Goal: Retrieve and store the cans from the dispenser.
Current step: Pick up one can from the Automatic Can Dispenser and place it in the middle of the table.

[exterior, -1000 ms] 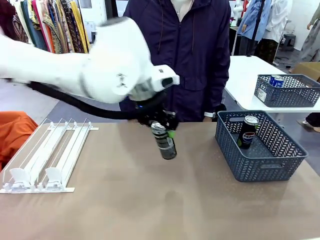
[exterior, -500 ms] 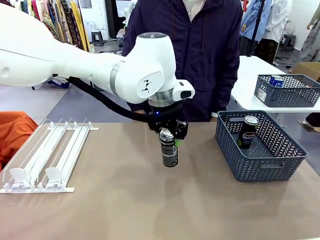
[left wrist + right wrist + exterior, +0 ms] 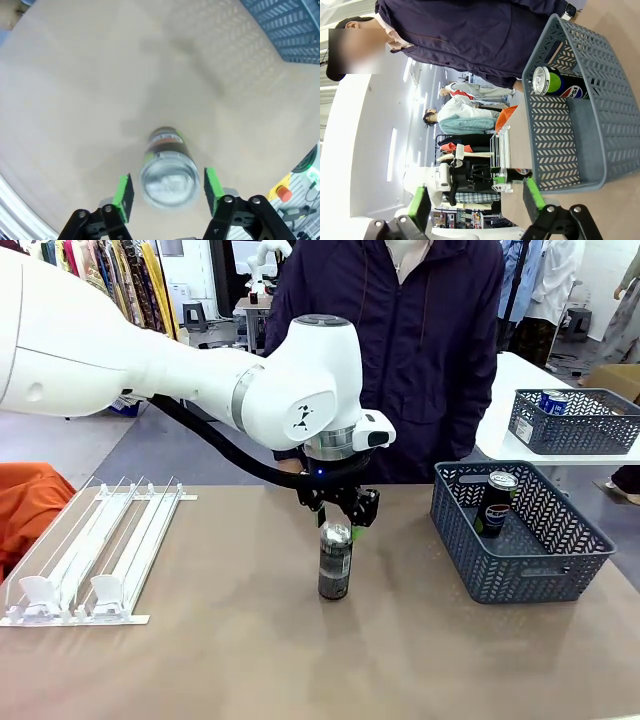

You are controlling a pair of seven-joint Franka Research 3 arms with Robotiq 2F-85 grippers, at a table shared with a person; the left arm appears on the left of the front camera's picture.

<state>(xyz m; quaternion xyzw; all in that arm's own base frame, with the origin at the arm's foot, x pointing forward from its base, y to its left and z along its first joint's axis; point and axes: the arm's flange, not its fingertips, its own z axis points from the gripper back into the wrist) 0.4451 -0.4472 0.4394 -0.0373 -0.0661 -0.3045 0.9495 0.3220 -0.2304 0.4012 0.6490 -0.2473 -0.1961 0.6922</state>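
A black can [image 3: 335,562] with a silver top stands upright on the tan table, mid-table. My left gripper [image 3: 341,517] hovers straight over its top, open, and in the left wrist view the green pads [image 3: 123,191] flank the can [image 3: 166,176] with a gap on both sides. A second black can [image 3: 495,503] with a green top stands in the dark grey basket [image 3: 523,558] at the right. The white railed dispenser [image 3: 100,552] lies at the left with no cans in its lanes. My right gripper [image 3: 476,198] is open with nothing in it, looking at the basket [image 3: 600,107] and its can [image 3: 559,83].
A person in a dark jacket [image 3: 400,330] stands at the far side, right behind the left arm. On a separate white table at the back right, another grey basket [image 3: 578,425] holds a blue can [image 3: 552,400]. Orange cloth [image 3: 25,505] lies left of the dispenser.
The left arm carried the tilted can to the right, set it upright on the table, and its jaws have opened off it.
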